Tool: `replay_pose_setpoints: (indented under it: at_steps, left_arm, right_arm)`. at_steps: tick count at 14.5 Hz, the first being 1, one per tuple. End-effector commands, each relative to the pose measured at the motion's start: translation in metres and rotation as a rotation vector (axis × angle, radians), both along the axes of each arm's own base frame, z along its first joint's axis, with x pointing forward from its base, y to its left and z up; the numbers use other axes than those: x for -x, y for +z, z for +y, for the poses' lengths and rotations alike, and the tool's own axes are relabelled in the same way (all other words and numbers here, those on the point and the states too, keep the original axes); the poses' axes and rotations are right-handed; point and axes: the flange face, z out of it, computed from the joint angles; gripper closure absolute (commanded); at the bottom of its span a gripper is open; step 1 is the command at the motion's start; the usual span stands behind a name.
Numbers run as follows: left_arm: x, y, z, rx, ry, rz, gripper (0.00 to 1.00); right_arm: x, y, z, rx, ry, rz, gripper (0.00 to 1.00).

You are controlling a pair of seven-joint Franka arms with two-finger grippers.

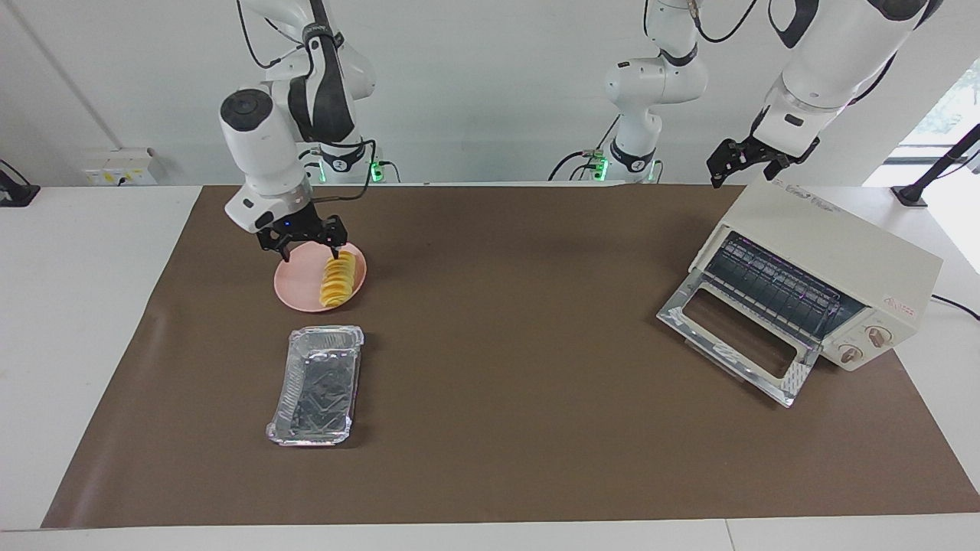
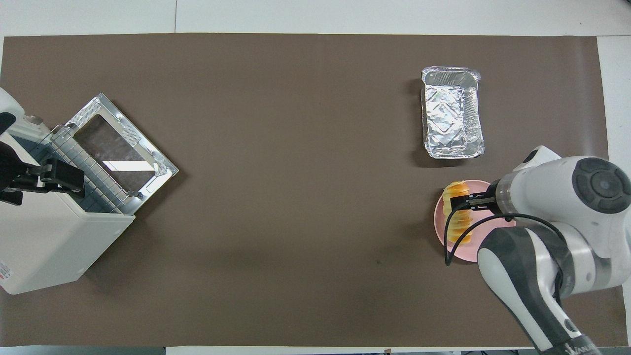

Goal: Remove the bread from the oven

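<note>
The bread (image 1: 338,280) lies on the round pink plate (image 1: 298,283) toward the right arm's end of the table; it also shows in the overhead view (image 2: 456,213). My right gripper (image 1: 306,249) is open just over the plate, with one finger above the bread. The oven (image 1: 834,245) stands toward the left arm's end, its glass door (image 1: 735,344) dropped open and its wire rack (image 1: 773,283) bare. My left gripper (image 1: 741,177) is open and hangs over the oven's top edge, holding nothing.
A silver foil tray (image 1: 315,385) lies farther from the robots than the plate, with nothing in it. The brown mat (image 1: 505,344) covers the table between the plate and the oven.
</note>
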Motion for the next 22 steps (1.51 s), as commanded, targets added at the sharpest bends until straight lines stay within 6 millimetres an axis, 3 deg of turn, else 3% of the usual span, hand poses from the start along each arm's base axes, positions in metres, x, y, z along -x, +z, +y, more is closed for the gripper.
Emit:
replay_pose_setpoints:
  at_steps: [1,5,10,13,17,22]
  left_arm:
    - [0.007,0.002,0.003,0.010,0.003,-0.009,0.00]
    - [0.007,0.002,0.003,0.011,0.003,-0.011,0.00]
    - [0.007,0.002,0.003,0.011,0.003,-0.011,0.00]
    - [0.007,0.002,0.003,0.011,0.003,-0.011,0.00]
    - [0.007,0.002,0.003,0.010,0.003,-0.009,0.00]
    - [0.007,0.002,0.003,0.011,0.003,-0.011,0.00]
  right_arm:
    - [-0.013,0.049,-0.030,-0.067,0.017,0.015,0.00]
    - [-0.002,0.110,-0.059,-0.093,0.050,0.073,0.00]
    - [0.004,0.162,-0.058,-0.036,0.071,0.101,0.00]
    - [-0.003,0.156,-0.055,-0.025,0.072,0.073,0.00]
    - [-0.027,0.131,-0.064,-0.024,0.061,0.055,0.00]
    - [-0.017,0.138,-0.069,-0.038,0.050,0.104,0.00]
